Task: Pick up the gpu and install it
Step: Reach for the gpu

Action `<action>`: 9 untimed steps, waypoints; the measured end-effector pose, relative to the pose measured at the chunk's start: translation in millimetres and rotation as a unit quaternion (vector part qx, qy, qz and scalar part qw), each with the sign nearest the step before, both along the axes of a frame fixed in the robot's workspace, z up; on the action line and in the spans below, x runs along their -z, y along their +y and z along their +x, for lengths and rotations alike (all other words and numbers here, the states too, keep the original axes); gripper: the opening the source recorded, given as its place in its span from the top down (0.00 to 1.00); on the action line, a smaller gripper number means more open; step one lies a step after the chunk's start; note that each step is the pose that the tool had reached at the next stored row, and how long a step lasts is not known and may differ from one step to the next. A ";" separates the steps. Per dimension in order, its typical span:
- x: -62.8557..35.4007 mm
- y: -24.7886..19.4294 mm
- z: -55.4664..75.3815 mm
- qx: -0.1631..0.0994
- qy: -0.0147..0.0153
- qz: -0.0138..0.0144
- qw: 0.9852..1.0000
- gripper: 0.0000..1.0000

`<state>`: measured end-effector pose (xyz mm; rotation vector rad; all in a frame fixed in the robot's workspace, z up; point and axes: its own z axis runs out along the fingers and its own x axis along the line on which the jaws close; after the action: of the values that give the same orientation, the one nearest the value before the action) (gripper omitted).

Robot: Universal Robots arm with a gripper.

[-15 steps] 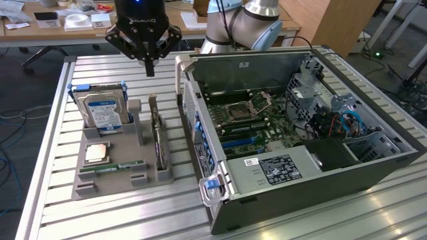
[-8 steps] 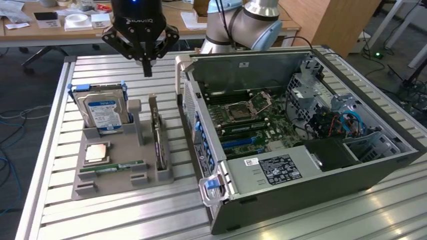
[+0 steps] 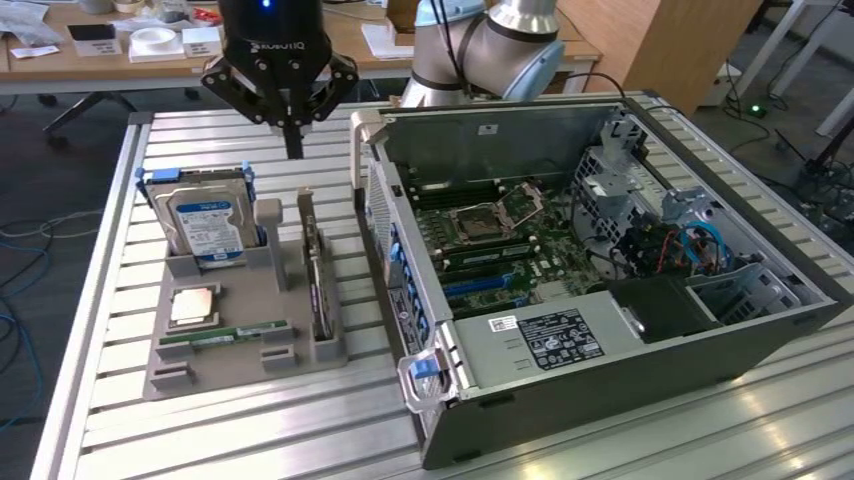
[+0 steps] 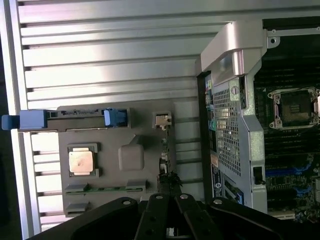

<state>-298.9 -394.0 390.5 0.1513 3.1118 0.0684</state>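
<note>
My hand [image 3: 294, 138] hangs shut and empty in open air above the gray tray [image 3: 230, 370] on the slatted desk [image 3: 267, 435]. The gpu [image 3: 315, 285] stands on edge in the tray's slot nearest the computer case [image 3: 601, 370], its lower edge hidden.

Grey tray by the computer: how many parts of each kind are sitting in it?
hard drive: 1
processor chip: 1
green memory stick: 1
gpu: 1
Total: 4
</note>
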 end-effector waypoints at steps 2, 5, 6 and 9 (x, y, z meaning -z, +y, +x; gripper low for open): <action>0.0 -3.2 -0.3 0.000 0.000 0.000 1.000 0.89; 0.0 -8.6 -0.9 0.000 0.000 0.000 1.000 0.89; 0.0 -10.5 -1.1 0.000 0.000 0.000 1.000 0.89; 0.0 -15.9 -2.0 0.000 0.000 0.000 1.000 0.89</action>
<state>-300.9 -409.9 390.5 0.1512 3.1118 0.0684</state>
